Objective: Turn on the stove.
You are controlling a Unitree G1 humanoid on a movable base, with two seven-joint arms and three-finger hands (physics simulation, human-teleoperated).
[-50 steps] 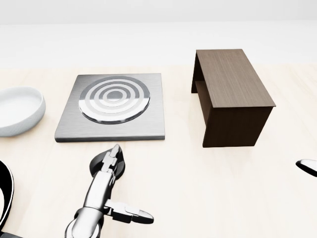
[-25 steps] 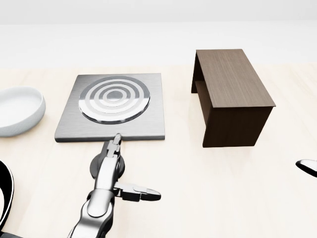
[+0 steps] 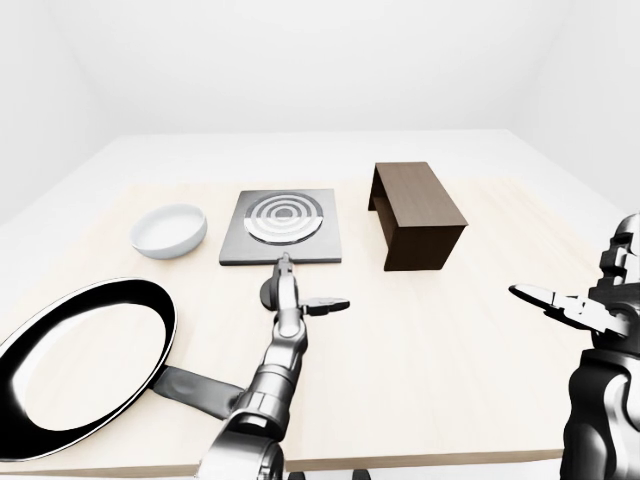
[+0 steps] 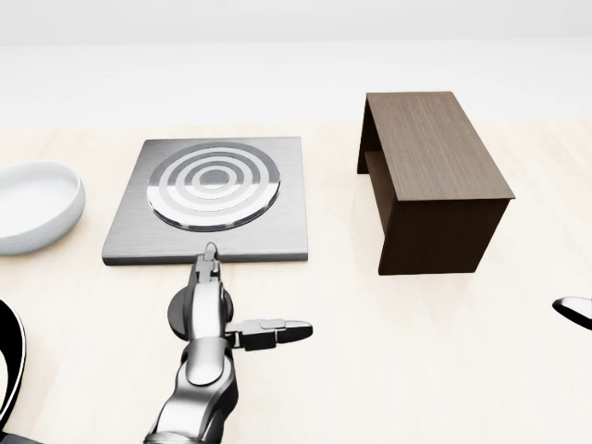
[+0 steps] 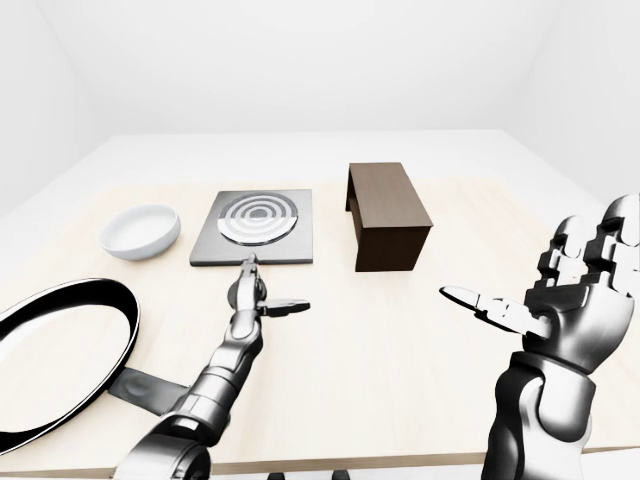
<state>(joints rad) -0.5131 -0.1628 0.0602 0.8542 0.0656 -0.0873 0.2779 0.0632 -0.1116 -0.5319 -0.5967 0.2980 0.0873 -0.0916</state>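
The stove is a square grey plate with silver concentric rings, left of centre in the head view. Just below its lower edge a dark round knob lies on the table. My left hand rests over that knob. Its long fingers point up to the stove's lower edge and the thumb sticks out to the right. The hand is open, and most of the knob is hidden under it. My right hand hangs open, palm down, at the far right and away from everything.
A white bowl sits left of the stove. A dark brown wooden box, open on its left side, stands to the stove's right. A black frying pan lies at the lower left, near the table's edge.
My left hand has reached up over the knob until its fingertips meet the stove's lower edge. The thumb has swung up and out to the right. The right hand is unchanged.
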